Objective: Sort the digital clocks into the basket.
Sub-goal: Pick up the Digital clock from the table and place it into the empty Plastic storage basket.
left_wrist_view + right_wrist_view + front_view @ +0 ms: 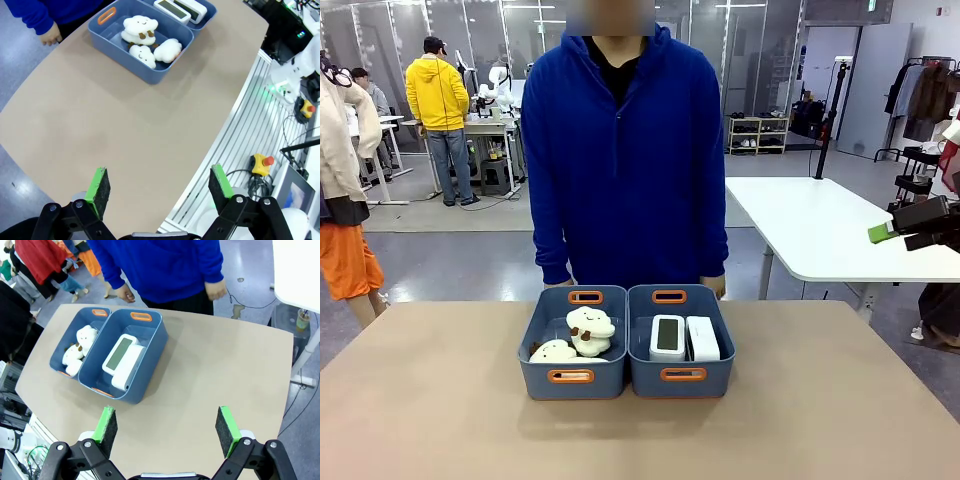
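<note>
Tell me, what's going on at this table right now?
Nothing is being handled. Both digital clocks already lie side by side in the right basket, and cream plush toys fill the left tub. The left gripper and right gripper hang open above bare tabletop. A person stands behind the tubs.

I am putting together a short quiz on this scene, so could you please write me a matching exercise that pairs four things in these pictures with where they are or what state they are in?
Things:
1. digital clocks
2. plush toys
3. left gripper
4. person's hand

Places or states:
A. in the left basket, seen from the robot's side
B. at the far edge of the table
C. open, above bare table
D. side by side in the right basket

Pairs: 1-D, 2-A, 3-C, 4-B
</note>
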`<control>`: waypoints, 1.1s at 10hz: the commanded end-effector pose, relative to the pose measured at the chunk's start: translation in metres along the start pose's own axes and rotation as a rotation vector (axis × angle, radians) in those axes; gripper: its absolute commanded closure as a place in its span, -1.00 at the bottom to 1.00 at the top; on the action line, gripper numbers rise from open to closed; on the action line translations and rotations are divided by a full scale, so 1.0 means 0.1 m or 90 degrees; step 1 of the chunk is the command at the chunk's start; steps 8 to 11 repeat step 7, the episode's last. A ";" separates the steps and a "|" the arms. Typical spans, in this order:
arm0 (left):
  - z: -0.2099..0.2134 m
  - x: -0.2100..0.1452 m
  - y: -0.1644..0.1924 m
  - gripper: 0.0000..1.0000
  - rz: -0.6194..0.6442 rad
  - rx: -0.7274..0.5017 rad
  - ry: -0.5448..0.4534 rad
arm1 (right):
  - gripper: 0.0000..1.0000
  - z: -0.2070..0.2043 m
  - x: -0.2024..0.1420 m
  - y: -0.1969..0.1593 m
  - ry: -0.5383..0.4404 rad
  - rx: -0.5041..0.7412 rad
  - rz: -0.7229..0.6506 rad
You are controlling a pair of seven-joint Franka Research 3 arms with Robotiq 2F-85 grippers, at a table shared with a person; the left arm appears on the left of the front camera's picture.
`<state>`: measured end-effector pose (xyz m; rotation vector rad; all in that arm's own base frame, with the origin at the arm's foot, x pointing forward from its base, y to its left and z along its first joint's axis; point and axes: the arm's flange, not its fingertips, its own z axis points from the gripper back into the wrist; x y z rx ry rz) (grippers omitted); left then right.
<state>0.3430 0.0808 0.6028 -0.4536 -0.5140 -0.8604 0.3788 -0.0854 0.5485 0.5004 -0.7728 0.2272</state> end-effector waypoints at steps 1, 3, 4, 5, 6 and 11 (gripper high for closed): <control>0.03 0.05 -0.01 -1.00 0.009 -0.007 0.008 | -1.00 0.00 0.01 0.02 0.001 -0.010 -0.011; 0.03 0.05 -0.01 -1.00 0.009 -0.007 0.008 | -1.00 0.00 0.01 0.02 0.001 -0.010 -0.011; 0.03 0.05 -0.01 -1.00 0.009 -0.007 0.008 | -1.00 0.00 0.01 0.02 0.001 -0.010 -0.011; 0.03 0.05 -0.01 -1.00 0.009 -0.007 0.008 | -1.00 0.00 0.01 0.02 0.001 -0.010 -0.011; 0.03 0.05 -0.01 -1.00 0.009 -0.007 0.008 | -1.00 0.00 0.01 0.02 0.001 -0.010 -0.011; 0.03 0.05 -0.01 -1.00 0.009 -0.007 0.008 | -1.00 0.00 0.01 0.02 0.001 -0.010 -0.011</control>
